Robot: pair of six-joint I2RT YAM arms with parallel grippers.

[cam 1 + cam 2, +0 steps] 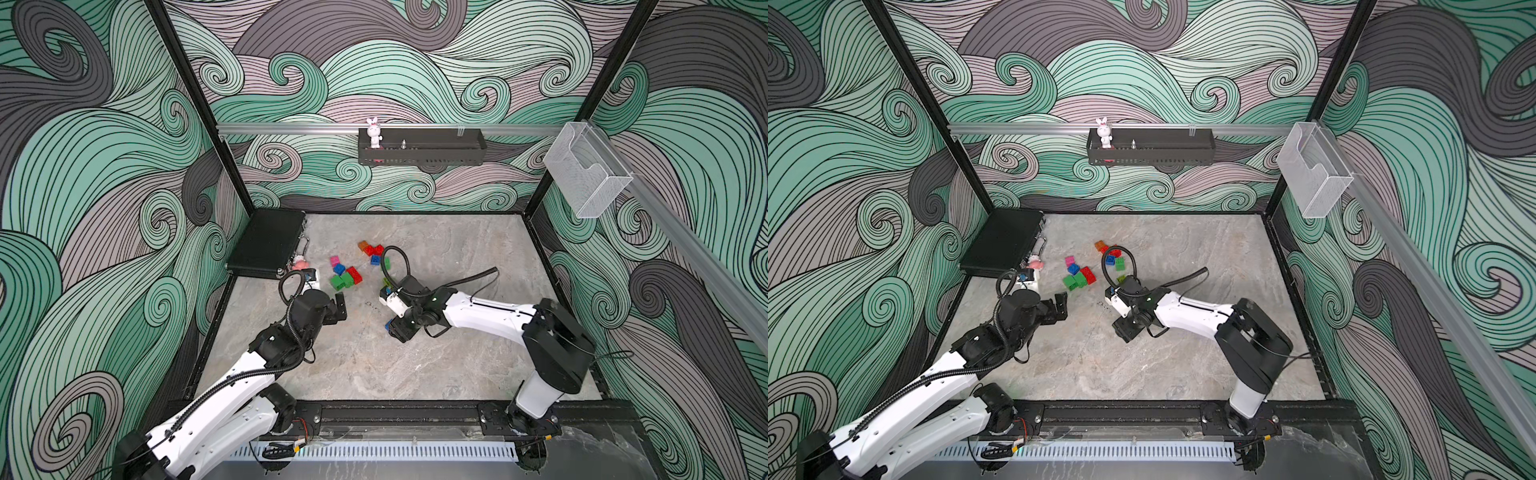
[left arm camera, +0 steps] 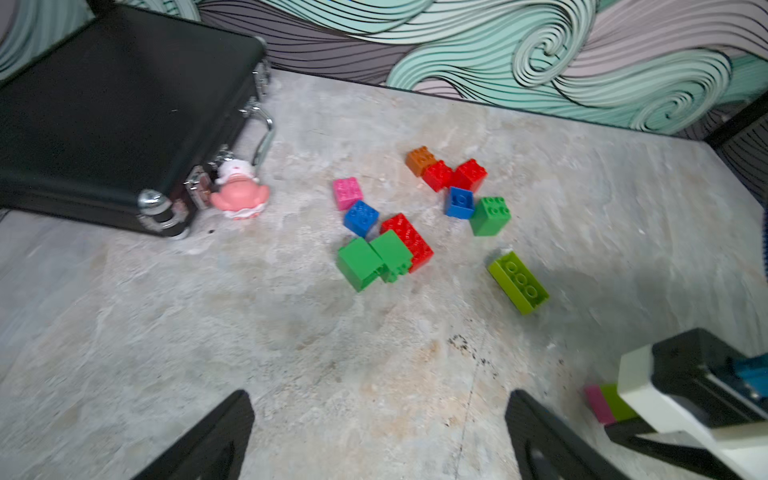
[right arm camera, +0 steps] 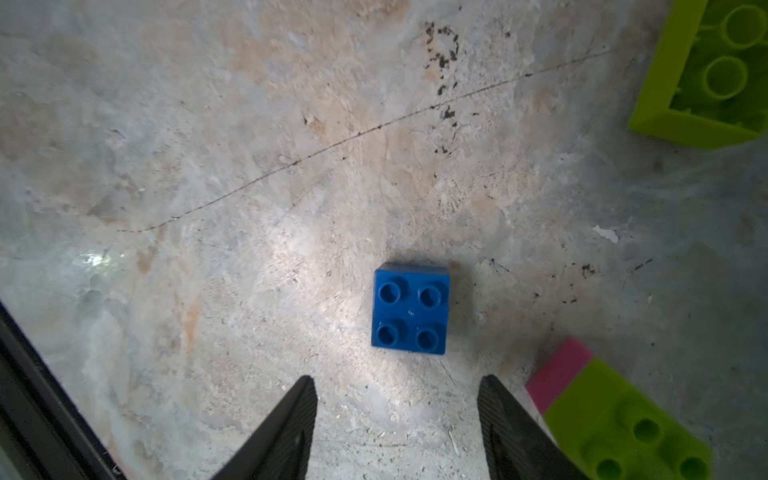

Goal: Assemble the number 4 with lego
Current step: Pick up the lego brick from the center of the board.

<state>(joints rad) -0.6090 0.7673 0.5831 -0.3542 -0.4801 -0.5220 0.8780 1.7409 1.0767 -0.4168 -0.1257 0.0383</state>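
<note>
In both top views the lego bricks (image 1: pixel 347 276) lie scattered on the table (image 1: pixel 415 365) toward its far edge, left of middle, near the black case (image 1: pixel 268 243) in the far left corner.

From my left wrist, my left gripper (image 2: pixel 380 399) stands wide apart and empty over bare table. Ahead, two green bricks (image 2: pixel 374 259) touch a long red brick (image 2: pixel 409 241), and an upturned lime brick (image 2: pixel 517 282) lies alone. A pink figure (image 2: pixel 241 193) rests against the case.

From my right wrist, my right gripper (image 3: pixel 397 380) is apart, holding nothing. A blue square brick (image 3: pixel 409 309) sits studs up just beyond the fingertips, and a lime-and-pink pair (image 3: pixel 623 424) lies just beside one finger.
</note>
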